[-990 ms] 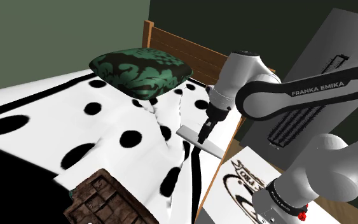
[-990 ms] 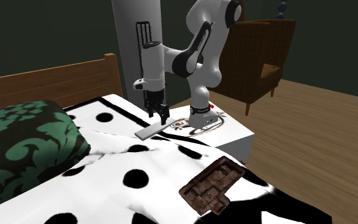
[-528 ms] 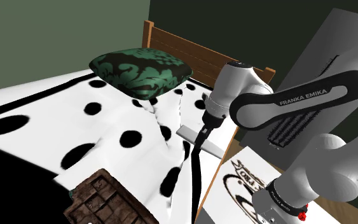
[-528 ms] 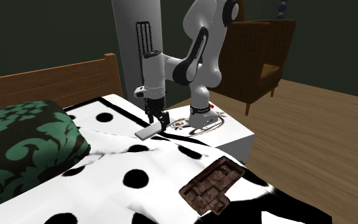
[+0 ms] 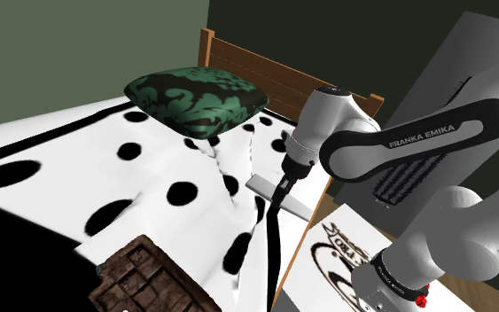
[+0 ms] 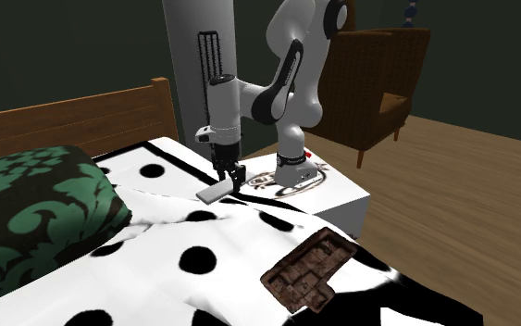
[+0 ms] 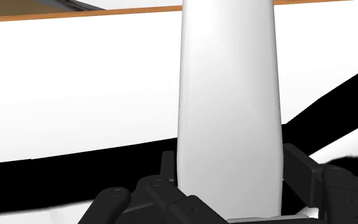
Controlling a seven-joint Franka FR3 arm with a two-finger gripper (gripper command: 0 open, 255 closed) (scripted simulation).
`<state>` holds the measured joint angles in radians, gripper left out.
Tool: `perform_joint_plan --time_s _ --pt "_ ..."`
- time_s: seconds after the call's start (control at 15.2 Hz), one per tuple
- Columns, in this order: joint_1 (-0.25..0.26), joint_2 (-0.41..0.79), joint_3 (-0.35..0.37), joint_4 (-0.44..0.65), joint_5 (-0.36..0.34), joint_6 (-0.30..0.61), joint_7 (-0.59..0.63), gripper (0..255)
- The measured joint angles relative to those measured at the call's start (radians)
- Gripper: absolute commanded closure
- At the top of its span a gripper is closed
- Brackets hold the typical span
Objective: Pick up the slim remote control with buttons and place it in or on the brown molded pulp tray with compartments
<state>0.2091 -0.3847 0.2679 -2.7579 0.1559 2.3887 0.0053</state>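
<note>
One remote control [image 5: 298, 207] [image 6: 212, 194] [image 7: 228, 95], one tray [image 5: 136, 279] [image 6: 309, 269], one pillow [image 5: 194, 99] [image 6: 36, 213], one armchair [image 6: 378, 83] and one arm with a single black claw [image 5: 280, 198] [image 6: 237, 179] [image 7: 228, 175] are counted. The remote control is laid flat on the bed [image 5: 70, 151] [image 6: 221, 241], at the edge beside the robot's stand [image 5: 345, 253] [image 6: 341, 190] and not far from the wooden headboard [image 5: 256, 66] [image 6: 82, 116]. Its long axis is seen running from upper left to lower right in the shoulder view, and from lower left up toward the stand in the second exterior view. In the wrist view it is directed straight away from the claw, crosswise to the line between the two fingers, and it is narrowed slightly toward its far end. It is drawn as a slim, smooth slab in plain white to light grey, with rounded edges. The claw is lowered onto it and is clenched on its two long sides, one finger pressed against each. The tray is set well apart from it on the bed: a brown rectangle with a rough molded surface, divided into many small compartments. The bed is covered in a white, creased cloth printed with black dots and bands. The pillow is plump and square, patterned in dark and light green. The armchair is brown.
</note>
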Motion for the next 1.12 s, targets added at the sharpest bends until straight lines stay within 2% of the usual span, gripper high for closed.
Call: perform_joint_plan --time_s 0.66,1.12 --pt "0.000 -0.004 -0.001 0.002 0.000 -0.007 -0.001 255" --pt "0.004 -0.077 -0.013 0.044 0.000 -0.120 -0.002 255"
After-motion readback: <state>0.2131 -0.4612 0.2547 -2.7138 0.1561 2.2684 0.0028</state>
